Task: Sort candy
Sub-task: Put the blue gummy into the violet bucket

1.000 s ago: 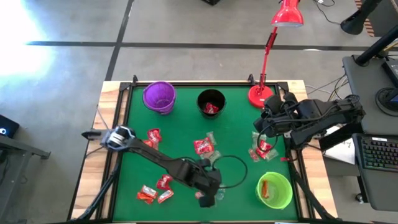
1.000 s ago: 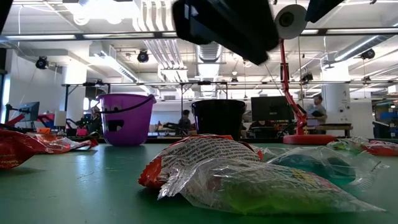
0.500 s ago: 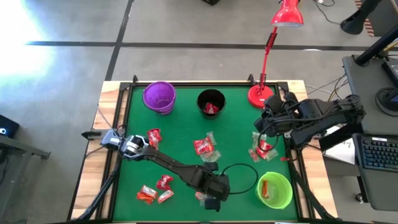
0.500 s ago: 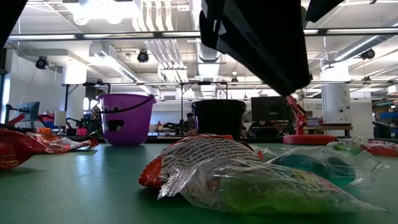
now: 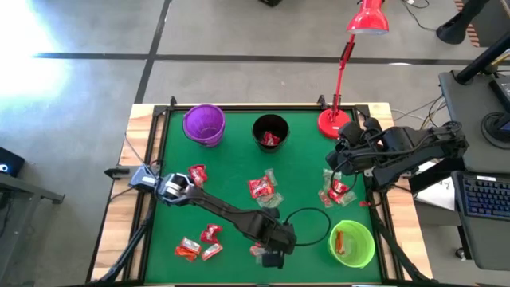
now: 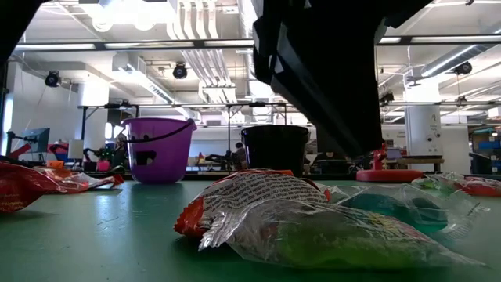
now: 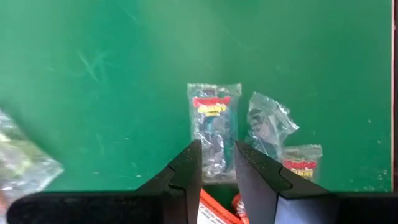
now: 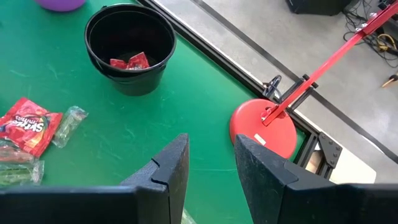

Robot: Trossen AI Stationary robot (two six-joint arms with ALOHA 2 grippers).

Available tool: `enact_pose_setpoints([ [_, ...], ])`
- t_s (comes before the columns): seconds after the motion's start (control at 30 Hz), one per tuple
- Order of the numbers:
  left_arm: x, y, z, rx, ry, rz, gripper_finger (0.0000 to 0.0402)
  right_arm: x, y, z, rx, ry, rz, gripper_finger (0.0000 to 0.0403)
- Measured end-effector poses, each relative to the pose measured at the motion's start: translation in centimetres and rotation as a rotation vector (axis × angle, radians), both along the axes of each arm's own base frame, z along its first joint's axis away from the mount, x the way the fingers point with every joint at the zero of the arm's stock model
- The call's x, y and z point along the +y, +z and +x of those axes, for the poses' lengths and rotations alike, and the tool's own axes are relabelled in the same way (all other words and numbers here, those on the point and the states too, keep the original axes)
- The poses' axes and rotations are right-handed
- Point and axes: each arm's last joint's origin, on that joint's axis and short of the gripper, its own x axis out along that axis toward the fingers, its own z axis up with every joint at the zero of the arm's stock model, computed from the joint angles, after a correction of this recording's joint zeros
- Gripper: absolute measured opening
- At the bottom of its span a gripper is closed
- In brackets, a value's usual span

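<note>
Where crinkly clear candy (image 7: 213,127) lies — left pincer (image 7: 217,163) slightly parted, holding nothing.

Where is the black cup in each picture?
High view: the black cup stands at the table's far edge, between the purple cup and the red lamp base.
Low view: centre background, right of the purple cup.
Left wrist view: not in it.
Right wrist view: near the lamp base, black cup.

Three cups are counted on the counter (image 5: 303,171): one purple cup (image 5: 204,124), one black cup (image 5: 270,132), one green cup (image 5: 351,243). One red lamp (image 5: 351,64) is seen. The loose candy (image 5: 262,188) is scattered in four clusters; single pieces cannot be counted.
</note>
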Motion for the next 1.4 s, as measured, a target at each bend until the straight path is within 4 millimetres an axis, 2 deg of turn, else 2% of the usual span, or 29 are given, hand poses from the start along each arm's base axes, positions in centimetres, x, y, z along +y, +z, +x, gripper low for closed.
enact_pose_setpoints([
  [0.27, -0.2, -1.4, 0.4, 0.017, -0.01, -0.024, 0.0077, 0.0, 0.0, 0.0, 0.0, -0.001, 0.0, 0.0123],
  [0.5, -0.2, -1.7, 0.6, 0.008, -0.009, -0.041, 0.0077, 0.0, 0.0, 0.0, -0.001, -0.001, 0.001, 0.0123],
  [0.97, 0.4, -3.7, 0.3, 0.052, 0.051, -0.039, 0.0074, 0.0, 0.0, 0.0, 0.0, -0.001, 0.001, 0.0123],
  [1.07, 0.4, -3.7, 0.3, 0.047, 0.044, -0.037, 0.0056, 0.0, 0.0, 0.0, 0.005, 0.006, -0.002, 0.0123],
  [1.2, 0.4, -3.7, 0.5, 0.03, 0.022, -0.031, 0.001, 0.0, 0.0, 0.0, 0.008, 0.009, -0.003, 0.0123],
  [1.4, 0.6, -3.6, 0.6, 0.025, 0.016, -0.029, 0.0003, 0.0, 0.0, 0.0, 0.009, 0.011, -0.004, 0.0123],
])
